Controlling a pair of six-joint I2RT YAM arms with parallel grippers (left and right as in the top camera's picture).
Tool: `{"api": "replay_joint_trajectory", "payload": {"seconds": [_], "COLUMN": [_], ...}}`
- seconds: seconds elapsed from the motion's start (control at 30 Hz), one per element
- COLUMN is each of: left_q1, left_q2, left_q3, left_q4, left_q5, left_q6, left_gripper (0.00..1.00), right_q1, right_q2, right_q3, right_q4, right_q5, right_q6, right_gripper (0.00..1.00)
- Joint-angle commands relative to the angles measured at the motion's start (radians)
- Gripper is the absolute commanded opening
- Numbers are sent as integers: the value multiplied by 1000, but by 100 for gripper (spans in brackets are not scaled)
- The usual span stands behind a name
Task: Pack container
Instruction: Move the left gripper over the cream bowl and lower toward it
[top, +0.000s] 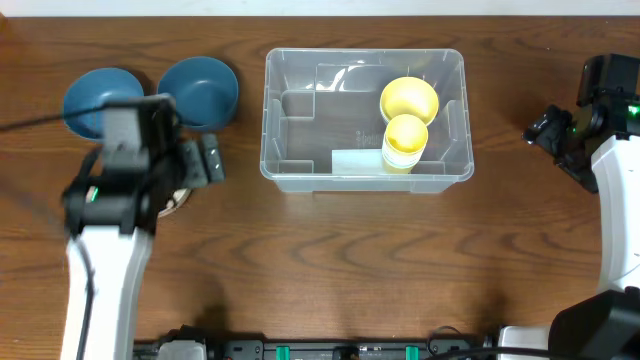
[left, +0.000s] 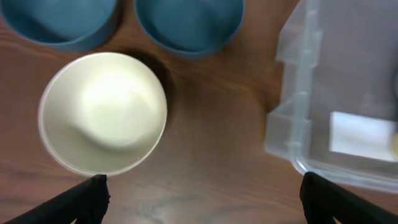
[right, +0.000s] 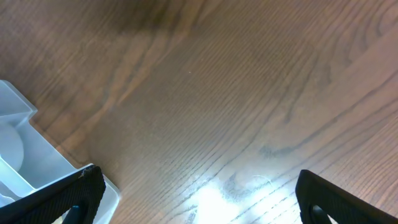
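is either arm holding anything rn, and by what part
Nothing is held. The left tool is open by the white bowl, with nothing between its fingers. The right tool is open over the table.

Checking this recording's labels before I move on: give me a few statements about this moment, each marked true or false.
1. A yellow bowl and a yellow cup sit inside the container. True.
2. The left gripper is shut on the white bowl. False: it is open, and the bowl rests on the table ahead of its fingers.
3. A blue bowl and a second blue bowl stand outside the container. True.
4. The right gripper holds a blue bowl. False: it is open, empty, over bare table.
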Motion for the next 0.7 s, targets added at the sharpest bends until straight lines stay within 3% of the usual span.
{"api": "replay_joint_trajectory", "payload": {"seconds": [0.0,0.57,0.67], "left_q1": [2,32,32], "left_q2": [130,539,579], "left_q3": [9,9,9], "left_q4": [28,101,107], "left_q5": [-9,-189,-189], "left_q6": [59,53,53], "left_gripper": [98,100,91], "right_q1": [-8,-8,-8], "right_q2": [3,3,3], "right_q3": [11,11,11], "right_q4": [0,0,0], "right_q5": [7,8,7], "right_q6": [13,13,13], "right_gripper": [99,99,99]}}
